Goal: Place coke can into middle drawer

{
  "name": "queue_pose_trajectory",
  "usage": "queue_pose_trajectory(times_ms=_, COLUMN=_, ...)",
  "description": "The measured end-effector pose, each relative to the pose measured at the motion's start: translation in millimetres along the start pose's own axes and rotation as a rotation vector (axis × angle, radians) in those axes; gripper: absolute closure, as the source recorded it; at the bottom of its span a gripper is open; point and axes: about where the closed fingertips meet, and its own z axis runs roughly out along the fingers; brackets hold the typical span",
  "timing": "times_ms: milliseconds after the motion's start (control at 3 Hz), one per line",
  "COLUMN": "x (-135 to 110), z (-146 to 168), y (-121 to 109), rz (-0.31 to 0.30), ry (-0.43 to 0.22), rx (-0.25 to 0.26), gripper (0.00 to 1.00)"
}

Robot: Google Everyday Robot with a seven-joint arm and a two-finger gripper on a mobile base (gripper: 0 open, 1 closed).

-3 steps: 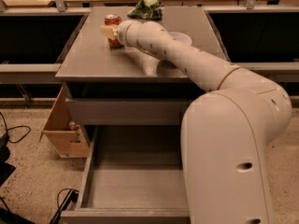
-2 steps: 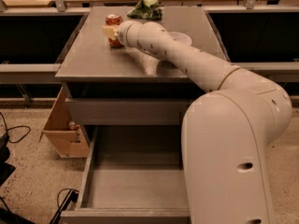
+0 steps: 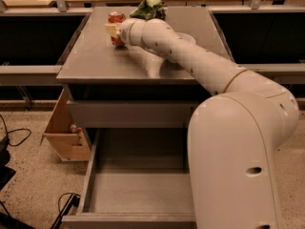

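Observation:
The coke can (image 3: 116,18), red-orange with a silver top, stands upright at the back left of the grey cabinet top (image 3: 95,56). My gripper (image 3: 114,31) is at the can, with a pale finger (image 3: 110,30) across its left side, and looks shut on it. The can's base is just off the top. The middle drawer (image 3: 138,190) is pulled wide open below, at the cabinet's front, and its grey floor is bare. My arm's big white body hides the drawer's right part.
A green crumpled bag (image 3: 150,8) lies behind the can. A white bowl (image 3: 187,37) shows partly behind my arm. A cardboard box (image 3: 64,128) stands on the floor left of the cabinet, with cables (image 3: 14,137) nearby.

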Motion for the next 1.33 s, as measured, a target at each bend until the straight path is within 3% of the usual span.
queue_pose_trajectory(times_ms=667, x=-75, z=-80, y=32, rz=-0.122, ry=-0.053, rx=-0.087, gripper=1.00)
queue_pose_trajectory(times_ms=1000, x=-76, z=-135, y=54, rz=-0.149, ry=-0.051, rx=-0.124, gripper=1.00)
queue_pose_trajectory(times_ms=1333, x=-53, z=-185, y=78, rz=-0.142, ry=-0.024, rx=-0.164, gripper=1.00)
